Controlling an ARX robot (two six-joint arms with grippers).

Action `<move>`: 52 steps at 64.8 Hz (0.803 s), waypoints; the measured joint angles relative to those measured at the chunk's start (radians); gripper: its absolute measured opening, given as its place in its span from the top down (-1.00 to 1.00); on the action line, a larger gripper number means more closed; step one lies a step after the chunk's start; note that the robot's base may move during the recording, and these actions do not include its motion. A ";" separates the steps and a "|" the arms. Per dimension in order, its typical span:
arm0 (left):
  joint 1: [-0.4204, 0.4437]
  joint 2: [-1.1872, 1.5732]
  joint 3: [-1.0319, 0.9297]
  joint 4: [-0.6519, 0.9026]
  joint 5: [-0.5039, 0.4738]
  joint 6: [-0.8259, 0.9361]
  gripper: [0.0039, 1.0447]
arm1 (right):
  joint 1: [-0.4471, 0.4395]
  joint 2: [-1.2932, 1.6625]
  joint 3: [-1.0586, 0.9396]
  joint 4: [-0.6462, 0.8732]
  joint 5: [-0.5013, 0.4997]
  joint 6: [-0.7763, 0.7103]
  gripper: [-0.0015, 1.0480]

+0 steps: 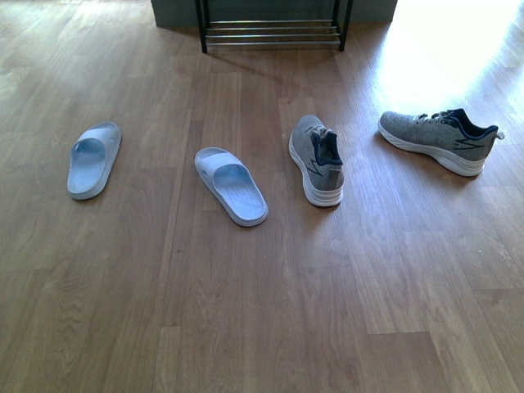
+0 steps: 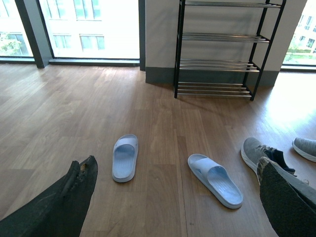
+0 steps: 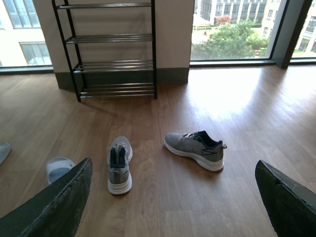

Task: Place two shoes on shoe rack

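Observation:
Four shoes lie on the wooden floor. A pale blue slide is at the left and its mate nearer the middle. One grey sneaker points away from me; the other grey sneaker lies sideways at the right. The shoe rack stands at the back against the wall, its black frame and chrome bars bare in the wrist views. My left gripper is open, short of the slides. My right gripper is open, short of the sneakers. Neither arm shows in the front view.
Tall windows flank the wall behind the rack, with a dark pillar at the left. Bright sunlight falls on the floor at the right of the rack. Open wooden floor lies in front of the shoes.

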 joint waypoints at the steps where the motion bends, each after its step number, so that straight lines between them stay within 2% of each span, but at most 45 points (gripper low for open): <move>1: 0.000 0.000 0.000 0.000 0.000 0.000 -0.83 | 0.000 0.000 0.000 0.000 0.000 0.000 -0.82; 52: 0.000 0.000 0.000 0.000 0.000 0.000 -0.83 | 0.000 0.000 0.000 0.000 0.000 0.000 -0.82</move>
